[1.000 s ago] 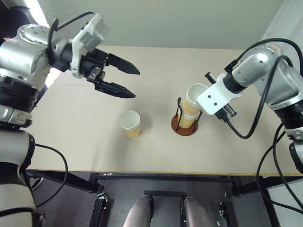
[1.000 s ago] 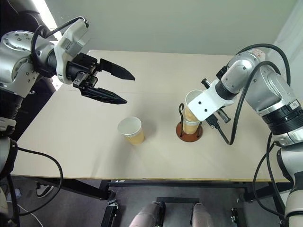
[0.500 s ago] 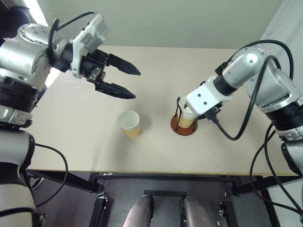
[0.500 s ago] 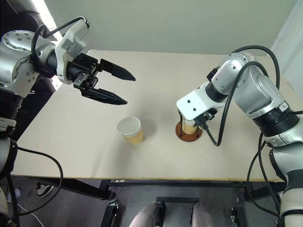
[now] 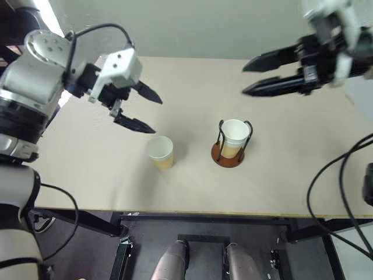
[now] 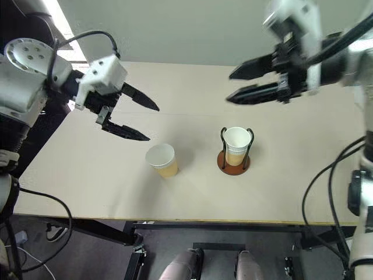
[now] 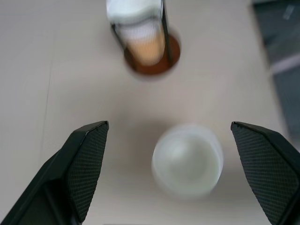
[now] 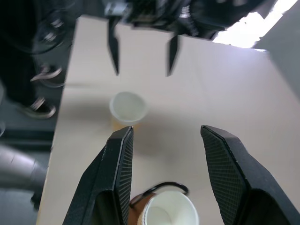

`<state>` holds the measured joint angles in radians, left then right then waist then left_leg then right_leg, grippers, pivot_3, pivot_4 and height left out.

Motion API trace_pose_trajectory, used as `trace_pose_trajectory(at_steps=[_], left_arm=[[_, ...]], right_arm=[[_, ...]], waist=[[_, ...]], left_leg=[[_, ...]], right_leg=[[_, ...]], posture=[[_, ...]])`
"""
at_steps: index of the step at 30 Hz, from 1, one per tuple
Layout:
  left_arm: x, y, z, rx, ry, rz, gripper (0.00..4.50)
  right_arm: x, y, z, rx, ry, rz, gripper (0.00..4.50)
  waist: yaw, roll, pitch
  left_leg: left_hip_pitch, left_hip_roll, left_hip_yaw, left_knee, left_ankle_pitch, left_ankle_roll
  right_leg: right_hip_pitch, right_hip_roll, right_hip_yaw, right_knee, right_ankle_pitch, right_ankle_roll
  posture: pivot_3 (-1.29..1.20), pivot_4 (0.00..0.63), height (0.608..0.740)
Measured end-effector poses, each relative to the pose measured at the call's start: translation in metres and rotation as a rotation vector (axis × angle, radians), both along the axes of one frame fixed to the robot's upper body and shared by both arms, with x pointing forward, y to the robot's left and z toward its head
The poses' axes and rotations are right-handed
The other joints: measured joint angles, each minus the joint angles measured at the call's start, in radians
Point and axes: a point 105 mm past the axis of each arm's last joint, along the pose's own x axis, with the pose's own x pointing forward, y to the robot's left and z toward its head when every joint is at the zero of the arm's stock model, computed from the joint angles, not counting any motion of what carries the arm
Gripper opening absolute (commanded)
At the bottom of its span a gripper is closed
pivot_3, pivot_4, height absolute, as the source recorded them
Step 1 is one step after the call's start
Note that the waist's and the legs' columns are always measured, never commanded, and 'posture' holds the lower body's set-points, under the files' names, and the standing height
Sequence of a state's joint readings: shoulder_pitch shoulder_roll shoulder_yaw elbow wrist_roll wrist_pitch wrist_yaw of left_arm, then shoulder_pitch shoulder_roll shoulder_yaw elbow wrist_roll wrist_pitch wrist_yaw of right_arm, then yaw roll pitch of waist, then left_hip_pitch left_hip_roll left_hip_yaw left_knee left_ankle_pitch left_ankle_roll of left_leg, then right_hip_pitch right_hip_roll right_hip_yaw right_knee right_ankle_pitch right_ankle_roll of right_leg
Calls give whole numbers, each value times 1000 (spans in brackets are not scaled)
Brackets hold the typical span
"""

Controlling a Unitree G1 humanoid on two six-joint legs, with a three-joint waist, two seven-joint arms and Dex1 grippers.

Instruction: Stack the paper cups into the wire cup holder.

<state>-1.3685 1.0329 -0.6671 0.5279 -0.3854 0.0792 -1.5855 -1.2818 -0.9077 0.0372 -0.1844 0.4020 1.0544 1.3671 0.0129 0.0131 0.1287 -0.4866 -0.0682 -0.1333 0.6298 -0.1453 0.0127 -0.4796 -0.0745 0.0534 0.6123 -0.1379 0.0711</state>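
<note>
While you look down at the table (image 5: 87, 169), the wire cup holder (image 5: 228, 156) stands upright with stacked paper cups (image 5: 234, 137) inside, mouths up; it looks like two, though the lower one is mostly hidden. One loose cup (image 5: 160, 152) stands upright too, just left of the holder. Your left gripper (image 5: 144, 109) hangs above that cup, tipped down toward it, fingers wide apart and empty. Your right gripper (image 5: 249, 78) floats high above the holder, pointing left, fingers apart, holding nothing.
</note>
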Motion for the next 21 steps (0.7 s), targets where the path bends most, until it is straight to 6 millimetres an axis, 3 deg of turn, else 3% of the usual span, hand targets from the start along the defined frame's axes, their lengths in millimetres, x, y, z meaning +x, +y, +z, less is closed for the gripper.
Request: trace_pose_trajectory(at_steps=[6,13,21], left_arm=[[20,-4,-18,213,-123,-65,4500],[30,-33,-19,273,-185,-152,4500],[33,-33,-33,314,-174,-177,4500]], right_arm=[[3,-27,-3,3,1,-135,2238],[1,-41,-3,-10,3,-182,2238],[2,-56,3,8,1,-240,2238]], waist=[[1,-1,0],[3,-1,0],[0,-1,0]], left_leg=[[-1,-2,0,1,2,2],[-3,-3,2,1,1,4],[-4,-3,3,2,-1,7]], right_leg=[[-1,-3,3,1,1,0],[-1,-3,1,-1,1,8],[-2,-3,2,-1,0,14]], posture=[[0,150,740],[0,150,740],[0,150,740]])
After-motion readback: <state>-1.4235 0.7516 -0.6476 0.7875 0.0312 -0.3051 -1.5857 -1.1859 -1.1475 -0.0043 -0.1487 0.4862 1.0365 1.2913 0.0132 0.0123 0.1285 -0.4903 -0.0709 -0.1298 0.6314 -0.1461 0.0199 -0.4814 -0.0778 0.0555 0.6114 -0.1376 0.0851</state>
